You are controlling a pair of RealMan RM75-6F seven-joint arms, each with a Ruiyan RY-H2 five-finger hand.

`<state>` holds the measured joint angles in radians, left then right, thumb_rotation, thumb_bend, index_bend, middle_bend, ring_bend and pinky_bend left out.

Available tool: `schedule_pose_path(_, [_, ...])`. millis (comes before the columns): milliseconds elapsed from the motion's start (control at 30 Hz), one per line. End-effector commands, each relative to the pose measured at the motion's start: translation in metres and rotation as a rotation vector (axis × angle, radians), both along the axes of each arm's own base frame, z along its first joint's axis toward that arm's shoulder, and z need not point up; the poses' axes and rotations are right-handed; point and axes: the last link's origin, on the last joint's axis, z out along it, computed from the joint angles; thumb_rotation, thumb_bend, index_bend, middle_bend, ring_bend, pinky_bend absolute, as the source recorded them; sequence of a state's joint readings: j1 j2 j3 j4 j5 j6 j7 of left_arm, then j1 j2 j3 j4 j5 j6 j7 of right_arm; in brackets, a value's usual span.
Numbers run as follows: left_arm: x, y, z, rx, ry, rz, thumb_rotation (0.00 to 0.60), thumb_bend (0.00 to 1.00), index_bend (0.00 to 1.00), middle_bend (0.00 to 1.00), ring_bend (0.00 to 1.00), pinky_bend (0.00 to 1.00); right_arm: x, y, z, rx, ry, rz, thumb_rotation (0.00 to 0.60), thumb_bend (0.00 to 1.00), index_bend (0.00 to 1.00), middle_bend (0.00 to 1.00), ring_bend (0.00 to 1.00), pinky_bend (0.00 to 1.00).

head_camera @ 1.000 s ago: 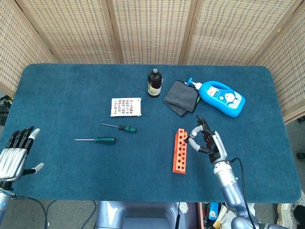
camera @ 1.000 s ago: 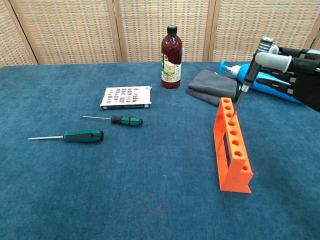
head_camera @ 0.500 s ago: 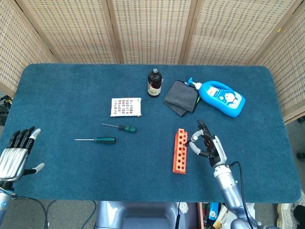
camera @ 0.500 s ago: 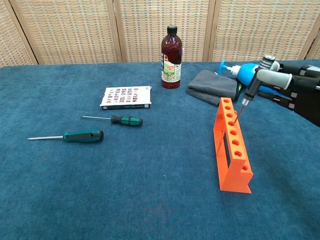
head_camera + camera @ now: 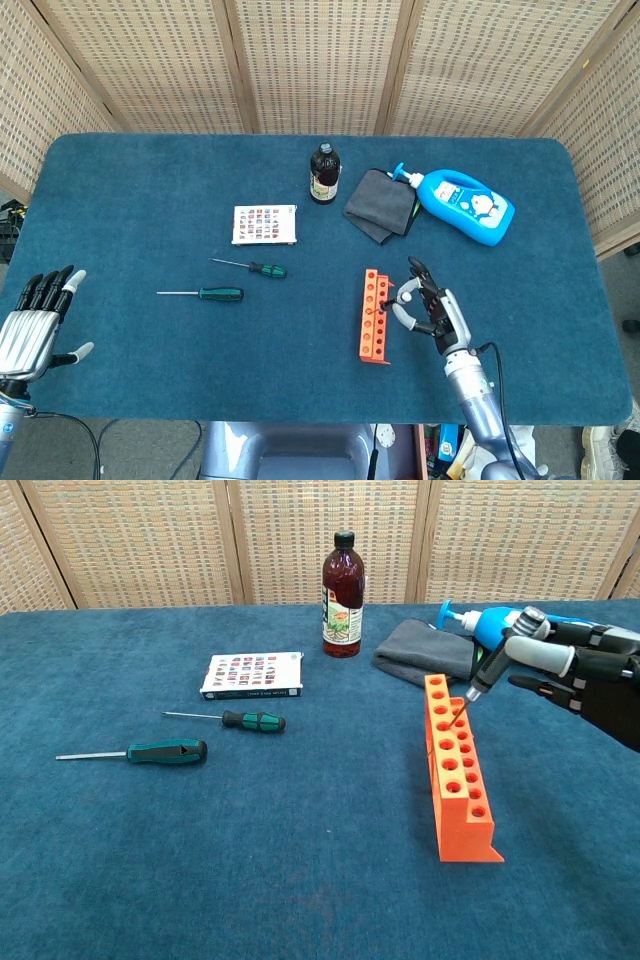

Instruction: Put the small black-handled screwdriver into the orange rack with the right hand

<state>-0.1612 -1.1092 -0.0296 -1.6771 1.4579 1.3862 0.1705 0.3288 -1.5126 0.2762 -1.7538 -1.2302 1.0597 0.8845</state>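
While the left hand [image 5: 32, 325] lies at the near left corner of the table [image 5: 140, 190] with its fingers spread and nothing in them, the right hand [image 5: 432, 310] hovers over the middle of the right side, pinching the small black-handled screwdriver [image 5: 487, 673] between thumb and fingers. The tool slants down and away from that hand toward its left, and its thin shaft meets the top face of the orange rack [image 5: 456, 770], at one of the holes near the rack's far end; whether the tip sits inside the hole cannot be told. The rack stands just to the left of the right hand, tipped so that its rows of holes face up and partly toward the chest camera. Well to the left of the right hand lie two green-handled screwdrivers, the longer one [image 5: 203, 293] nearer the front and the shorter one [image 5: 252, 267] just beyond it, both with shafts pointing left. Farther back and still to the left sits a small printed box [image 5: 265, 224]. Beyond the right hand, a grey cloth [image 5: 379, 204] is folded beside a blue detergent bottle [image 5: 461, 205] lying on its side, and a dark glass bottle [image 5: 323, 175] stands upright just left of the cloth.
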Motion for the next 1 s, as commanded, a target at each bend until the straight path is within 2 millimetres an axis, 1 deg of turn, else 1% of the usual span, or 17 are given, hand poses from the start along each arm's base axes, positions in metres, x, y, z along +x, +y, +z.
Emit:
schedule_pose_path(33, [0.000,0.000,0.000,-0.001,0.000,-0.001,0.600,0.00,0.00,0.00,0.00,0.00,0.000,0.001,-0.001,0.002,0.005,0.002,0.600,0.30,0.63,0.04,0.00,0.00])
schedule_pose_path(300, [0.000,0.000,0.000,0.000,-0.001,-0.002,0.600,0.00,0.00,0.00,0.00,0.00,-0.003,0.000,-0.002,0.000,0.011,0.002,0.600,0.30,0.63,0.04,0.00,0.00])
schedule_pose_path(700, [0.001,-0.001,0.000,0.000,-0.001,-0.003,0.600,0.00,0.00,0.00,0.00,0.00,-0.001,-0.006,0.013,-0.046,0.031,0.014,0.600,0.30,0.63,0.04,0.00,0.00])
schedule_pose_path(1000, [0.001,-0.001,0.000,-0.001,-0.001,-0.004,0.600,0.00,0.00,0.00,0.00,0.00,-0.001,-0.003,0.008,-0.029,0.042,0.018,0.600,0.30,0.63,0.04,0.00,0.00])
